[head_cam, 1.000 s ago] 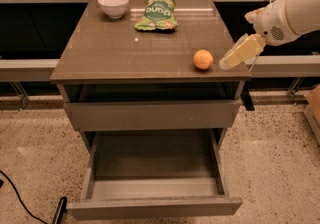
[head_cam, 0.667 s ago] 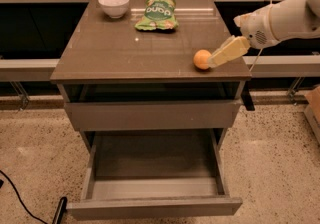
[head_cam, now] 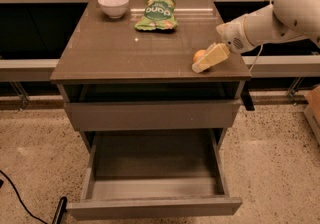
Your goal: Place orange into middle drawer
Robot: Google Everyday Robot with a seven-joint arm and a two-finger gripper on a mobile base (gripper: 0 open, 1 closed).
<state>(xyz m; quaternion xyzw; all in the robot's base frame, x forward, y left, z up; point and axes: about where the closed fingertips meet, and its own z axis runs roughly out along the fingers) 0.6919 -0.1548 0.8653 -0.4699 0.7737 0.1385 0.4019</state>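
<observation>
As things stand: the job looks to be at the pick-up step, with nothing in the drawer yet.
Worktop: it carries the fruit near its front right corner, with a green snack bag and a white bowl well apart at the back.
Middle drawer: it stands pulled wide out at the bottom with its pale floor bare, so the opening is done and it looks ready to receive.
Upper drawer: its flat grey front sits between the worktop and the open drawer.
Arm: it reaches in from the right, sloping down toward the front right corner.
Gripper: it is low over the worktop and overlaps the fruit's right and front side from where I stand. I cannot tell whether the jaws are apart or closed on it.
Orange: it is on the worktop, partly hidden behind the gripper, and not lifted as far as I can see.
Left to do: get a sure hold, lift, carry forward and down past the upper front, then let go inside the drawer.
</observation>
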